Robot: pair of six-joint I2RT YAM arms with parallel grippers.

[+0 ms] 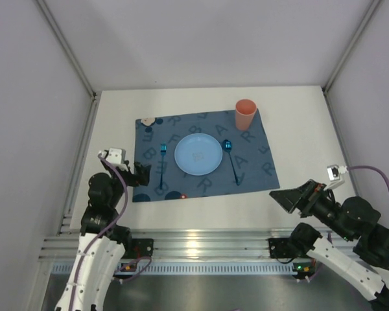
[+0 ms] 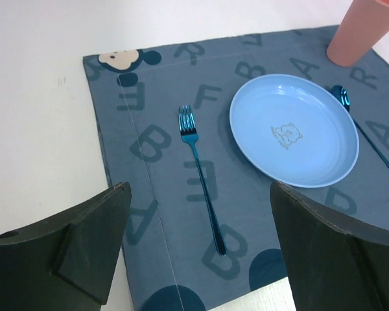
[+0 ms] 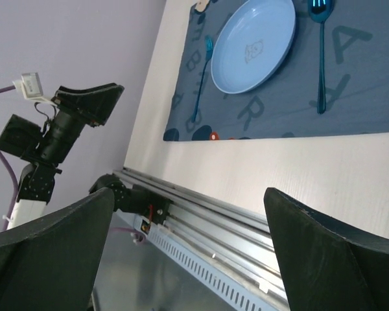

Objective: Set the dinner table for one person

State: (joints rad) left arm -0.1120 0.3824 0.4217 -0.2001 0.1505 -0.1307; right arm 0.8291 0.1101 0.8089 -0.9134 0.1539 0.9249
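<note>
The white dinner table [image 1: 311, 129] carries a dark blue letter-printed placemat [image 1: 259, 162]. On the mat lie a light blue plate [image 1: 198, 154], a blue fork [image 1: 162, 165] to its left and a blue spoon [image 1: 231, 159] to its right. A salmon cup [image 1: 246, 114] stands at the mat's far right corner. My left gripper [image 1: 137, 173] hovers open over the mat's near left corner, to the left of the fork, holding nothing. My right gripper [image 1: 282, 196] is open and empty over bare table near the front edge, right of the mat.
An aluminium rail [image 1: 194, 243] runs along the table's near edge, with both arm bases bolted to it. A second rail [image 1: 81, 162] lines the left side. Grey enclosure walls [image 1: 26, 97] stand on the left, back and right.
</note>
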